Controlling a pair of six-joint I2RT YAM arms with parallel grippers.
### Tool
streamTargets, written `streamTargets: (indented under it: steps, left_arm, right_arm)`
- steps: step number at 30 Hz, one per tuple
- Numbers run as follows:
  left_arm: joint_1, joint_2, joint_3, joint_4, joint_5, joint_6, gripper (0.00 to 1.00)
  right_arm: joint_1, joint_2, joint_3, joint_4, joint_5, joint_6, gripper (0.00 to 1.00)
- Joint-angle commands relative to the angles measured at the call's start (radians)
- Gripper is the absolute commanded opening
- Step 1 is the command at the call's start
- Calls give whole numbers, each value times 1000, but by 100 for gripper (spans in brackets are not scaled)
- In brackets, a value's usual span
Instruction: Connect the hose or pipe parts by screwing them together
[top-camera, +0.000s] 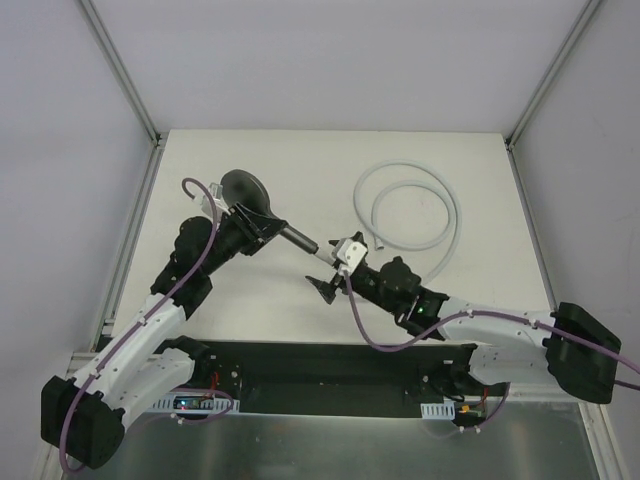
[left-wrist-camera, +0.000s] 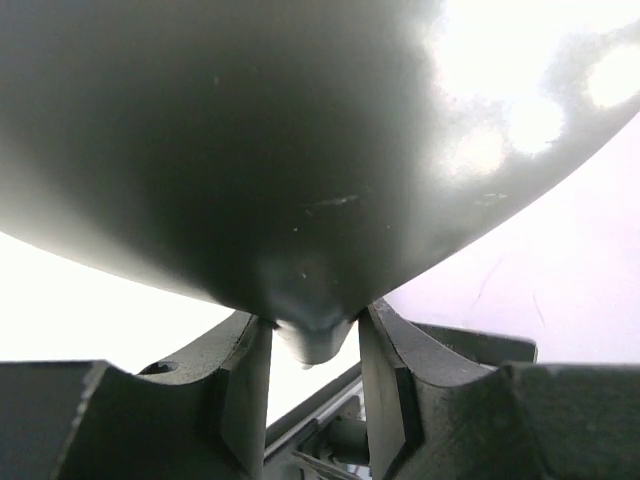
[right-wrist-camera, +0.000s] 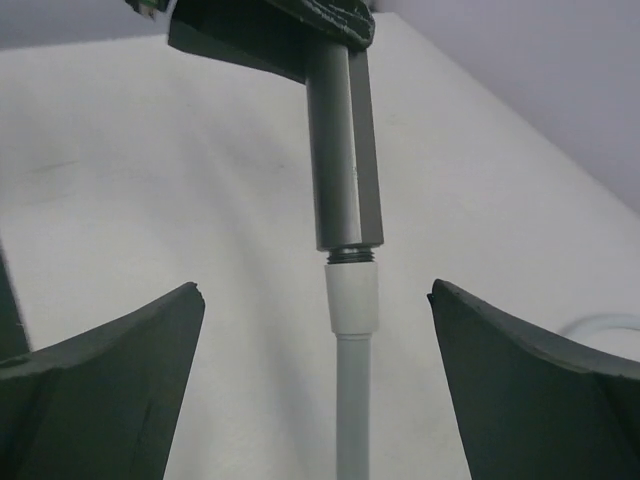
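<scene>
The left gripper (left-wrist-camera: 312, 345) is clamped on the shower head (left-wrist-camera: 250, 150) at its neck. The right gripper (right-wrist-camera: 315, 290) stands wide apart. The hose (right-wrist-camera: 352, 410) runs untouched between its fingers, its white fitting at the handle's threaded end just ahead.

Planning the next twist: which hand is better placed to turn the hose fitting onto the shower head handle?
Right. The right hand stands open around the white fitting; the left hand is clamped on the shower head.

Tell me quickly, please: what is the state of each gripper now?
Left gripper: closed on the shower head.
Right gripper: open, holding nothing.
</scene>
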Motion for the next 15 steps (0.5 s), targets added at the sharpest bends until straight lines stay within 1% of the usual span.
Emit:
streamTargets:
  steps: [1,2,4,5,6,8,9,11,12,14,15]
  left_arm:
    - [-4,-37,113,-129,-56,-126,0]
    - [-4,-41,131,-152,-60,-133,0]
    - [-4,-48,148,-206,-62,-162,0]
    - [-4,-51,162,-220,-59,-169,0]
    - [-4,-52,168,-233,-54,-183,0]
    - [-4,-51,187,-275,-43,-194,0]
    - [-4,-49,191,-290,-33,-212,0]
    - [-4,-52,199,-309,-19,-226,0]
    - [-4,-54,201,-312,-17,-235,0]
    - [-3,-61,207,-321,-25,-232,0]
    - [-4,-66,208,-323,-31,-220,0]
  right_arm:
    - [125,19,45,32,490,-372,97]
    - [146,47,54,40,554,-463,97]
    - [205,85,87,84,620,-562,98]
    - [221,134,97,106,678,-661,99]
    - [252,160,109,158,703,-717,96]
    - [271,237,144,204,760,-800,89]
    - [287,261,157,234,772,-870,79]
    - [295,318,192,249,801,-910,63]
    - [301,334,200,267,807,-924,46]
    - [306,358,212,281,817,-924,34]
    - [308,361,216,273,818,-917,24]
